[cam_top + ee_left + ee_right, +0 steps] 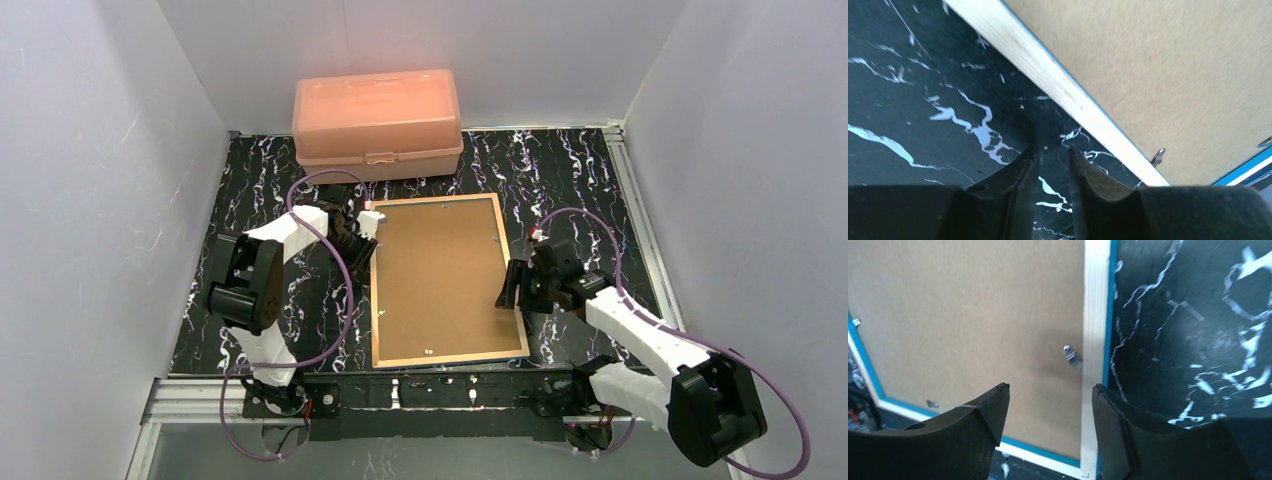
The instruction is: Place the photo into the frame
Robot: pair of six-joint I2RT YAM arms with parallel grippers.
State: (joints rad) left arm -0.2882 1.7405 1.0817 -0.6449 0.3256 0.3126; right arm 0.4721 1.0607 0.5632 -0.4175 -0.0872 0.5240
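The frame (375, 290) lies face down mid-table, wood-coloured back edge up, thin blue rim showing. The brown backing board (445, 275) fills it. The photo is out of view. My left gripper (362, 228) sits by the frame's far left corner; in the left wrist view it (1053, 150) is narrowly open and empty, over the table just beside the wooden edge (1048, 75). My right gripper (510, 290) is at the frame's right edge; in the right wrist view it (1050, 387) is open and empty, one finger above the board (963, 315), the other by the rim (1095, 315).
A peach plastic box (378, 110) stands shut at the back, just behind the frame. Small metal tabs (1072, 357) sit on the inner rim, one also in the left wrist view (1158, 156). White walls close in the left, right and back sides.
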